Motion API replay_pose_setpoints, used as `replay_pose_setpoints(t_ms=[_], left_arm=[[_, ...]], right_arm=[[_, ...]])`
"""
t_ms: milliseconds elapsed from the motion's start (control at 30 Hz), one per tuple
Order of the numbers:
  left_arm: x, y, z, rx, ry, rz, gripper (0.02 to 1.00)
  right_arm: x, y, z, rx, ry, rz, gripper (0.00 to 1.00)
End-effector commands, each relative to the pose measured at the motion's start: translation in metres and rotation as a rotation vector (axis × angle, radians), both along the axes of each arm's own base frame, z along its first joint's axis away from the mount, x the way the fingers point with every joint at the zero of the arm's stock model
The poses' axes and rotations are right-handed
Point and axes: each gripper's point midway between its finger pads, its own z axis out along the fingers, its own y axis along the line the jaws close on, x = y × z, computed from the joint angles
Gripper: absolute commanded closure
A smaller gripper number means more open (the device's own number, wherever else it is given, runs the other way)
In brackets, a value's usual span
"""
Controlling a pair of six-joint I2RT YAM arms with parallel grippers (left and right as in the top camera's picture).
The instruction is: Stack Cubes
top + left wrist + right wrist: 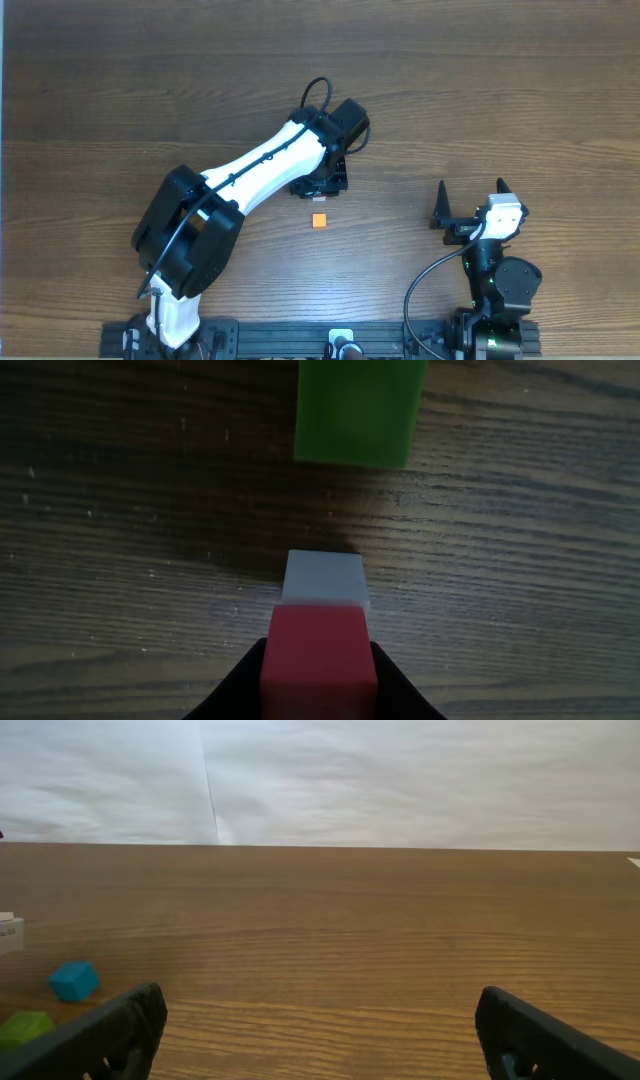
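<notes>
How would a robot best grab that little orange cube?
Probably from straight above, closing on two opposite side faces of the orange cube. It sits flat on the table, its sides are flat and parallel, and nothing touches them.

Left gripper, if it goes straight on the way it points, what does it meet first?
Probably the grey cube, just ahead of the red cube the left gripper holds; the green cube lies off to the side. Gap unclear.
</notes>
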Motion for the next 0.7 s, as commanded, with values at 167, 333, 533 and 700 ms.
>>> replay_pose_setpoints(t_ms=[167, 333, 533, 700], left_arm=[[-0.0030, 0.0019, -0.0083, 0.012, 0.018, -0.011, 0.814], [-0.0032, 0.0021, -0.0087, 0.013, 0.019, -0.011, 0.790], [-0.0035, 0.0023, -0.0103, 0.016, 0.022, -0.011, 0.737], [-0.0039, 0.0027, -0.0125, 0.020, 0.027, -0.011, 0.722]], right_arm=[[-0.0002, 0.0004, -0.0018, 0.003, 0.003, 0.000, 0.009], [-0.0002, 0.0004, -0.0018, 0.003, 0.003, 0.000, 0.007], [-0.0002, 0.0004, -0.0018, 0.003, 0.003, 0.000, 0.007], [-0.0002, 0.0004, -0.0018, 0.003, 0.003, 0.000, 0.007]])
